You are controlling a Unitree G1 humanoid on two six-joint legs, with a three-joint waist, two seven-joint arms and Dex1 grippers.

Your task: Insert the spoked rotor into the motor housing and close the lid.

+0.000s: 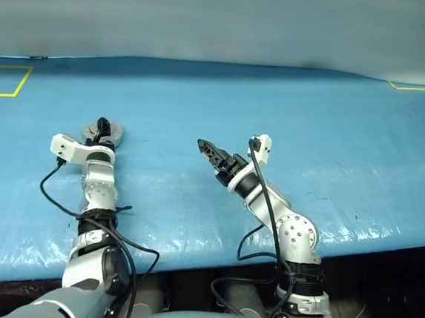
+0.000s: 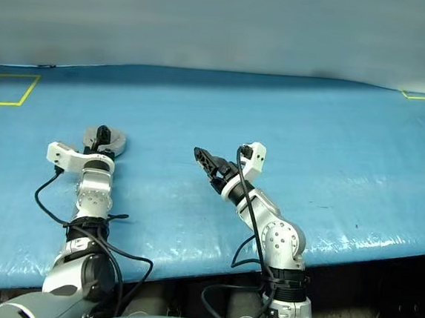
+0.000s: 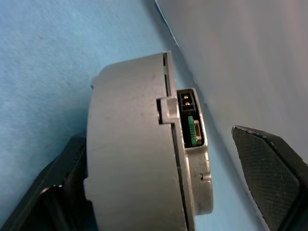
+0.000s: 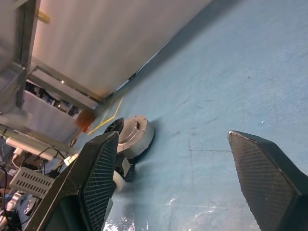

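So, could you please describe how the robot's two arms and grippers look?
Both arms are built of silver-grey metal segments with black joint bands, and loose black cables loop along them. A white block sits on each wrist. The left gripper and right gripper each have two black fingers with cross-hatched textured pads.

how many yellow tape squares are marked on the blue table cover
2. One yellow tape square sits at the far left corner of the blue table cover; the other at the far right corner. Both are cut off by the picture edge, so more may lie beyond view.
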